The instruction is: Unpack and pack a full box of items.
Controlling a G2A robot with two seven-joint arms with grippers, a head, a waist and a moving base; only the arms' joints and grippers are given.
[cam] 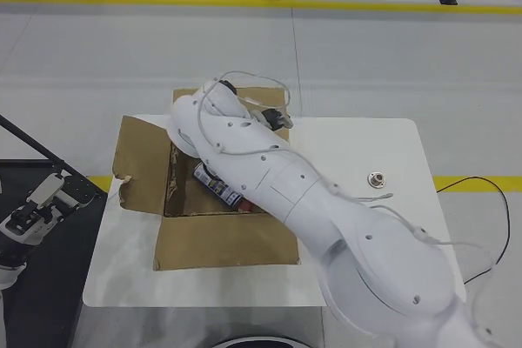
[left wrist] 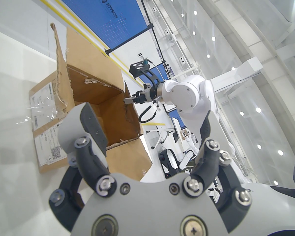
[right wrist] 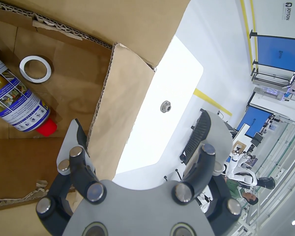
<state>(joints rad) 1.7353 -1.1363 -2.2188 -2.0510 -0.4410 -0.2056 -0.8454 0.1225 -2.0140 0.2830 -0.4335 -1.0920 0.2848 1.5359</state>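
- right gripper (right wrist: 140, 124) is held wide, empty, astride the cardboard box (right wrist: 137, 13) wall.
- the wall should be cleared first, then the spray can (right wrist: 14, 99) gripped across its body.

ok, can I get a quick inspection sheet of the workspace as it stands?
Surface: white table.
Job's things: open cardboard box, flaps out; spray can lying inside, tape roll beside it.
Clutter: small metal fitting on the table, apart from the box.
Grippers: right gripper at the box's wall, fingers open; left gripper beside the table, fingers open, empty.
Cables: white cable along the right arm; black cable on the floor.
Surroundings: yellow floor lines, blue panels.
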